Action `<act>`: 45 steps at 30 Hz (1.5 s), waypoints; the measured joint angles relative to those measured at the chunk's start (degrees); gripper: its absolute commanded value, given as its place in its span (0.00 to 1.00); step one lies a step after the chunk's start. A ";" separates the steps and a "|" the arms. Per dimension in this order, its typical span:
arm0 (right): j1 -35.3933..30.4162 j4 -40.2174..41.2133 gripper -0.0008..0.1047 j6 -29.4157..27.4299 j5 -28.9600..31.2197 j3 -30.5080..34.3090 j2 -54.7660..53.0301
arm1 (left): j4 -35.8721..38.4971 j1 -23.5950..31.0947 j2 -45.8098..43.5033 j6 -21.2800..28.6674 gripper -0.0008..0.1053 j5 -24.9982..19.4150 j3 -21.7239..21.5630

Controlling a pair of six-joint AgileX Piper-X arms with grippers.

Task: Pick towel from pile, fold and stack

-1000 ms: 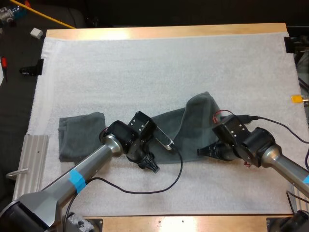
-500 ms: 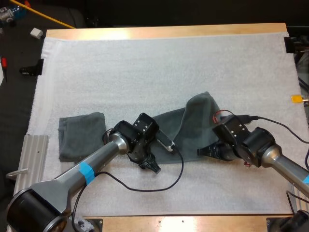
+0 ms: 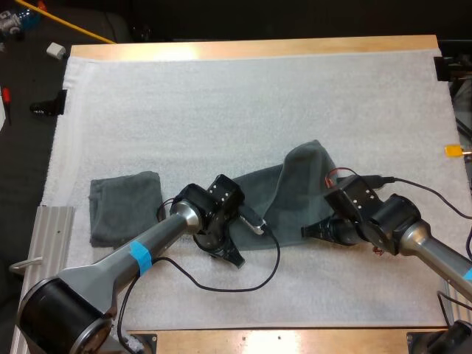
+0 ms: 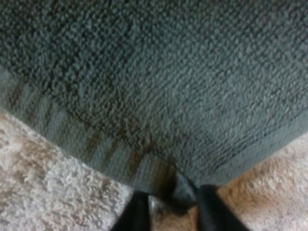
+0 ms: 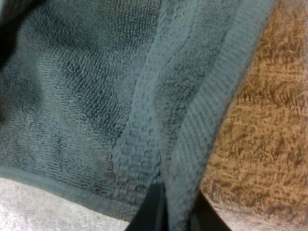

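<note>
Moved: my left arm, edged rightward; folded towel (image 3: pixel 124 206) far left, then left gripper (image 3: pixel 230 256) open around the rumpled towel's (image 3: pixel 295 188) near-left corner and right gripper clamped on its near hem, mid-mat (image 3: pixel 221 96); I'd close the left, then raise both together, hem taut.

The high camera looks forward and down over the mat (image 3: pixel 221 96); both wrist cameras sit close on the towel (image 4: pixel 168 72).
</note>
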 measured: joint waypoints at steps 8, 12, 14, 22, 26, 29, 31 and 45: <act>0.00 0.00 0.01 0.00 0.00 0.00 0.00 | 0.32 -0.07 0.00 -0.06 0.01 -0.14 0.00; 0.00 -0.06 0.01 0.00 0.00 0.00 -0.14 | 0.77 -0.07 -0.51 -0.13 0.01 -0.29 -0.17; 0.00 -0.07 0.01 -0.18 0.00 0.00 -0.20 | 1.30 -0.07 -2.13 -0.06 0.01 -0.29 -0.28; 0.00 -0.07 0.01 -1.14 0.31 0.00 -2.26 | 2.84 -0.07 -12.08 0.28 0.01 -0.05 -0.43; 0.00 -0.07 0.01 -1.51 0.57 0.00 -3.62 | 3.29 -0.07 -15.10 0.32 0.18 0.73 -0.43; 0.00 -0.07 0.01 -1.66 0.73 0.00 -3.88 | 2.87 -0.07 -15.38 0.35 0.46 1.64 -0.43; 0.00 0.00 0.00 -1.73 0.72 0.00 -3.87 | 2.50 -0.07 -15.38 0.42 0.58 2.21 -0.43; 0.00 0.18 0.01 -1.81 0.72 0.00 -3.87 | -1.26 -0.43 -10.18 0.77 0.45 2.12 -0.43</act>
